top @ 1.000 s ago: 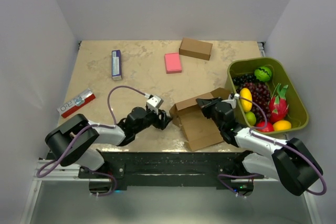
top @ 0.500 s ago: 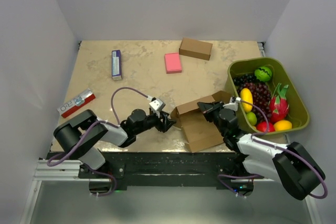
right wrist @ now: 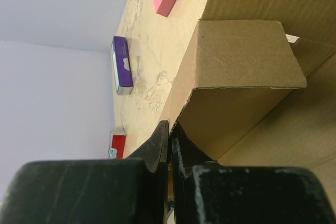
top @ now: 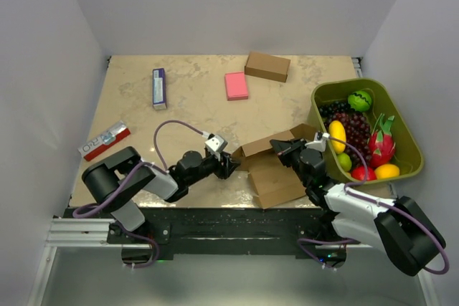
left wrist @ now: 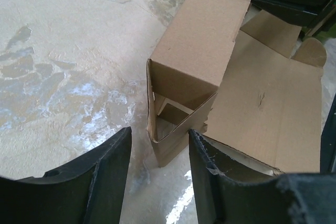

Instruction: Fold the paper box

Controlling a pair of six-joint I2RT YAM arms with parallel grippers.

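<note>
Paper box sits near the front edge of the table, approx. mid-way btw the two arms and only half made. One part is up as a short open-ended sleeve. A wide flat panel lies on the table beside it, toward the arm bases.

L gripper is low at the sleeve's open left end. In the wrist view its jaws stand partway apart w/ the bottom corner of that open end just in the gap. Can't tell if either finger touches the card, and nothing looks pinched. A small inner flap leans slantwise inside the opening.

R gripper is on the far-right side of the box, at the raised wall. Its jaws are pressed together, and in the wrist view the thin card edge runs straight into the tips — it's pinching the box wall.

Elsewhere:
- pink block and a closed brown carton at the back, near each other
- purple pack back left
- red pack by the left edge
- green tub at the right w/ toy fruit in it, just beside the R arm
</note>
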